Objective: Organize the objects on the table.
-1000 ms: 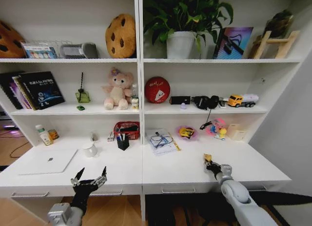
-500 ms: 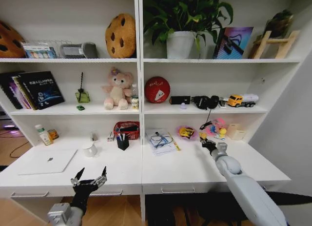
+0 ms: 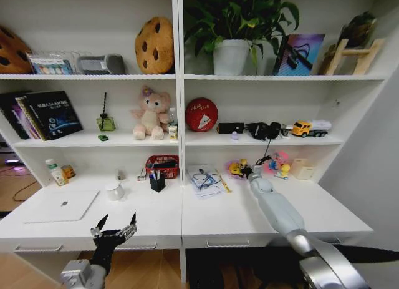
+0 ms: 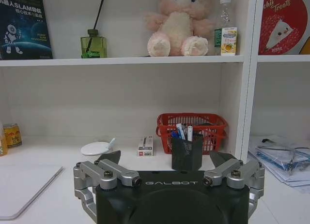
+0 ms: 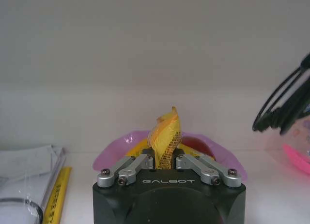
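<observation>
Right tool clamped on a yellow wrapped item, which stands upright between the fingers; it sits directly over a pink dish at the back of the worktop, right half, just below the shelf; in the head view the right tool is extended well forward, arm stretched across the worktop. "GALBOT" reads on both tool housings.

Left tool fingers spread wide apart, holding nothing; parked low at the worktop's front edge, left half.

Task items: silver laptop lies flat and closed on the left, logo up, long axis roughly along the worktop; white mug upright just right of it; black pen cup upright in front of a red basket, pens standing in it, tips up; green-labelled bottle upright at far left, next to a small orange can.

Readable text: "SLAM" on a dark book; "Treats" on a red ball; yellow ruler lies beside a stack of papers, print too small to read.
</observation>
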Robot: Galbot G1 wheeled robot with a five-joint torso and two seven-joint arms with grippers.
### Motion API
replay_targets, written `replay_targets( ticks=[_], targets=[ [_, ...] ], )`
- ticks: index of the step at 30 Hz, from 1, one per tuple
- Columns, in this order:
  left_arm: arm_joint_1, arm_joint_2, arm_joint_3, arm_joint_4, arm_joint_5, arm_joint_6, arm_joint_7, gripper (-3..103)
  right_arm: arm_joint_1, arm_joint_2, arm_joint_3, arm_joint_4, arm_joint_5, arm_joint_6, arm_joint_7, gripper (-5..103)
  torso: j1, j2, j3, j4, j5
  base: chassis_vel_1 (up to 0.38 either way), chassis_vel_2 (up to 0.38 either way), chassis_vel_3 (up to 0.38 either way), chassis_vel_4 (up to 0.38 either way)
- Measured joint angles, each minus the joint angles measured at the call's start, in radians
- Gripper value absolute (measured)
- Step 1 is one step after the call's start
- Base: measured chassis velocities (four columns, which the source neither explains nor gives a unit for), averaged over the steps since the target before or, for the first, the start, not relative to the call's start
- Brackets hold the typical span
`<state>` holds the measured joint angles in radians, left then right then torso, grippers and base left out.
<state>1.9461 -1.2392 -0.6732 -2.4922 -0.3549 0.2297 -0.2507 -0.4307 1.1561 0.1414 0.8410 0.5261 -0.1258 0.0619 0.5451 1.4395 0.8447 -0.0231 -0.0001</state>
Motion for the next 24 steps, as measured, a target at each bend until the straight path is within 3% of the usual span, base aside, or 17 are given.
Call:
replay_targets(
  ticks=[10, 24],
  targets=[
    [0.000, 0.000, 0.000, 0.000, 0.000, 0.000, 0.000, 100, -0.034, -0.007, 0.041, -0.007, -0.025, 0.002, -0.006, 15, 0.000, 0.000, 0.000, -0.0003, -0.0001, 0.000, 0.000, 0.000, 0.000],
    [0.000, 0.000, 0.000, 0.000, 0.000, 0.000, 0.000, 100, 0.055, 0.037, 0.023, -0.125, -0.019, 0.015, -0.015, 15, 0.000, 0.000, 0.000, -0.0002, 0.0004, 0.000, 0.000, 0.000, 0.000]
  ],
)
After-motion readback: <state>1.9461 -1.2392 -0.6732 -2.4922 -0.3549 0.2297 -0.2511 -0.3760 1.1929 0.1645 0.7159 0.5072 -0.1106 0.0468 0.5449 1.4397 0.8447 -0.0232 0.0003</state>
